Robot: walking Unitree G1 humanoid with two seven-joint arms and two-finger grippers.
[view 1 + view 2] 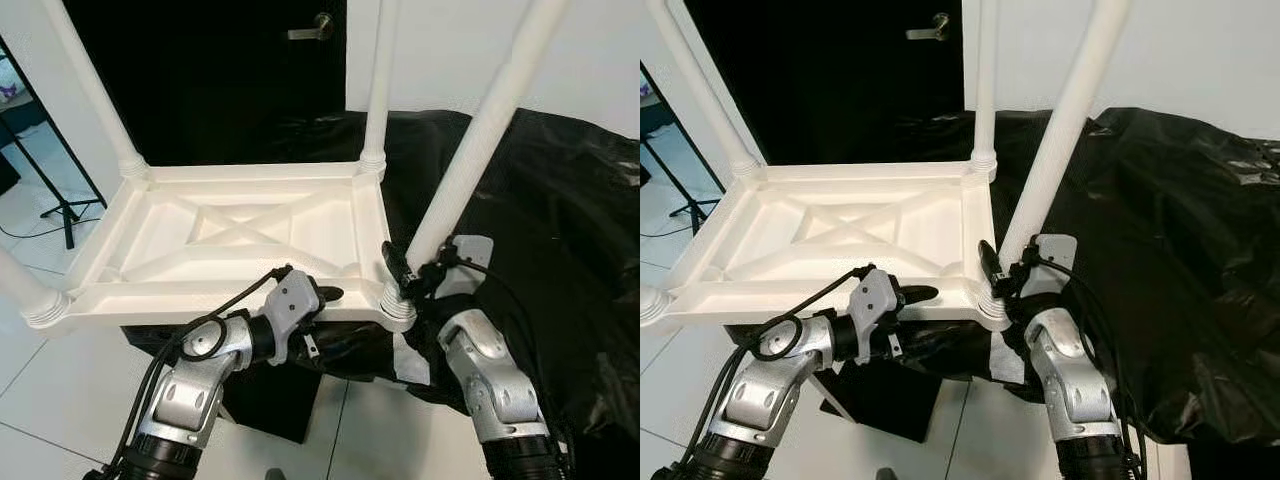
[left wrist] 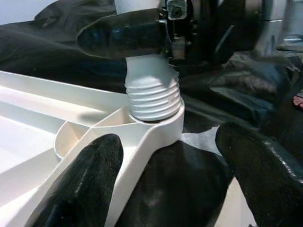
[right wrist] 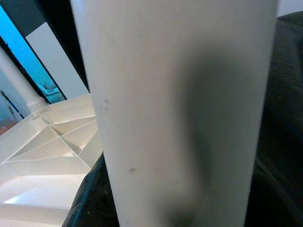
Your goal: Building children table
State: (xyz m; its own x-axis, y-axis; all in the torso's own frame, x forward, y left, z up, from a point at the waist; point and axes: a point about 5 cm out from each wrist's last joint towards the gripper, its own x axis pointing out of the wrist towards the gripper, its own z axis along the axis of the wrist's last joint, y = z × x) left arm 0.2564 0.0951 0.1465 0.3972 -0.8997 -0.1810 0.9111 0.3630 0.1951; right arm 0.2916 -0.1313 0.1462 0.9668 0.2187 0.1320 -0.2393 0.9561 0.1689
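A white plastic children's table lies upside down on a black-draped surface, with its legs pointing up. The near right leg leans in its corner socket, and its threaded base sits partly out of the collar. My right gripper is shut on that leg just above the socket; the leg looms close in the right wrist view. My left gripper stands open astride the table's front rim near that same corner, one finger against the rim and the other clear of it.
Three more legs stand at the far left, far right and near left corners. Black plastic sheeting spreads to the right. A dark door is behind, a tripod stand at the left, and tiled floor below.
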